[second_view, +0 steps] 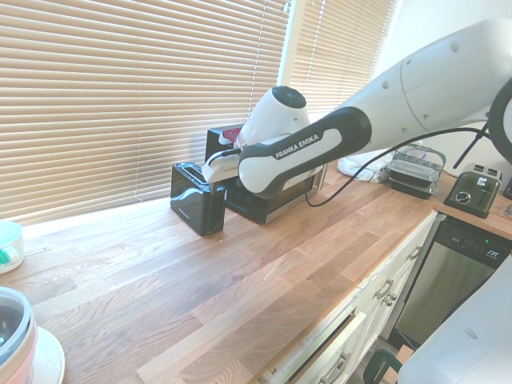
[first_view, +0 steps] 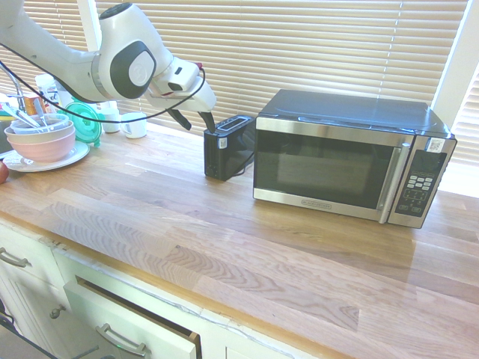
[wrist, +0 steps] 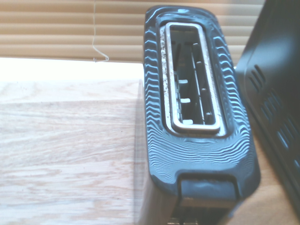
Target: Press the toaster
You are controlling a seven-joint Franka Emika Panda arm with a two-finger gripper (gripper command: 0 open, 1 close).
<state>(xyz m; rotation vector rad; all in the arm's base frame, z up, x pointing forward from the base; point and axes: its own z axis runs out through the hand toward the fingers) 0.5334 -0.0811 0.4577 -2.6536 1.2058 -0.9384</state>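
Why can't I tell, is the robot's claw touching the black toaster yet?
Cannot tell. In the first exterior view the gripper overlaps the toaster; the second exterior view hides the fingertips.

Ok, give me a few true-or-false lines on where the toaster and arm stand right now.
1. The toaster stands beside the microwave. True.
2. Bread sits in the toaster's slot. False: the slot is empty.
3. The pincer is at the toaster's front end, by its top. True.
4. The toaster lies on its side. False: it stands upright on the counter.
5. The microwave door is open. False: it is closed.
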